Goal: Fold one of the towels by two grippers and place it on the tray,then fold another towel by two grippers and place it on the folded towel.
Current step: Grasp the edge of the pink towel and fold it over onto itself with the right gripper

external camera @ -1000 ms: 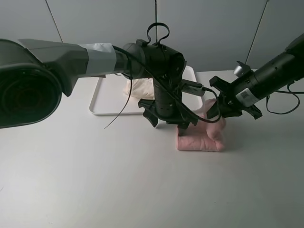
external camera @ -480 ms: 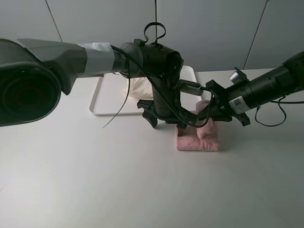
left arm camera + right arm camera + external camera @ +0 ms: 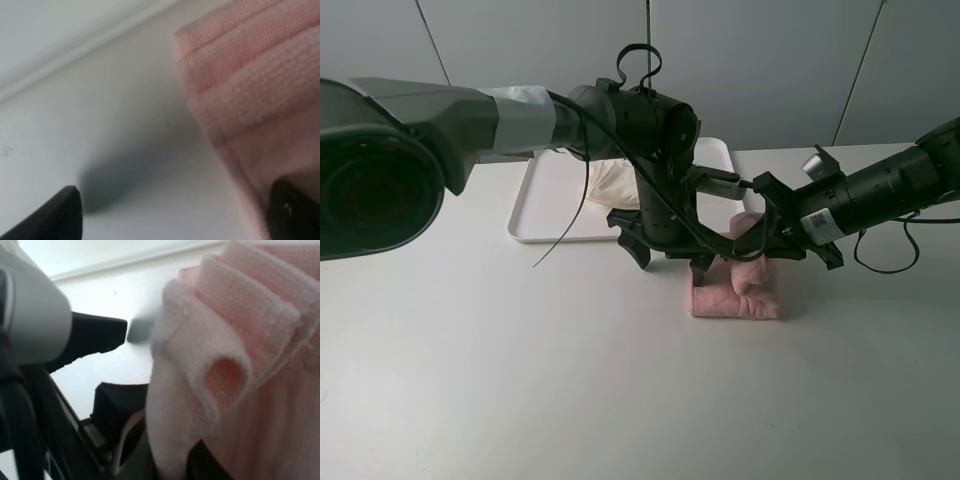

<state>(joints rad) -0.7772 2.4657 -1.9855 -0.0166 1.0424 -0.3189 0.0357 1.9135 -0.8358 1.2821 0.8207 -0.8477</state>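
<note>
Table point(image 3: 520, 380): white top; the widest bare room lies on the left and across the near side, in front of everything.
Tray point(image 3: 535, 215): white, left of centre toward the back wall, its near rim and rounded left corner showing; middle part hidden behind the left arm.
Cream towel point(image 3: 615, 185): bundled on the tray, partly hidden by the arm and a cable.
Left gripper point(image 3: 665, 250): hangs down at the middle, fingers spread wide apart, holding nothing; its tips sit low at the left edge of the pink towel. In the left wrist view one dark fingertip point(image 3: 60, 215) stands over bare table, the other at the towel's edge.
Pink towel point(image 3: 735, 295): folded bundle on the table, in front of and right of the tray, apart from it; layered fold edges show in the left wrist view point(image 3: 250, 90). Its far right part is lifted off the bundle.
Right gripper point(image 3: 775, 235): reaches in from the right, clamped together on that raised fold of the pink towel point(image 3: 225, 355).
Right side: bare table beyond and in front of the towel.
</note>
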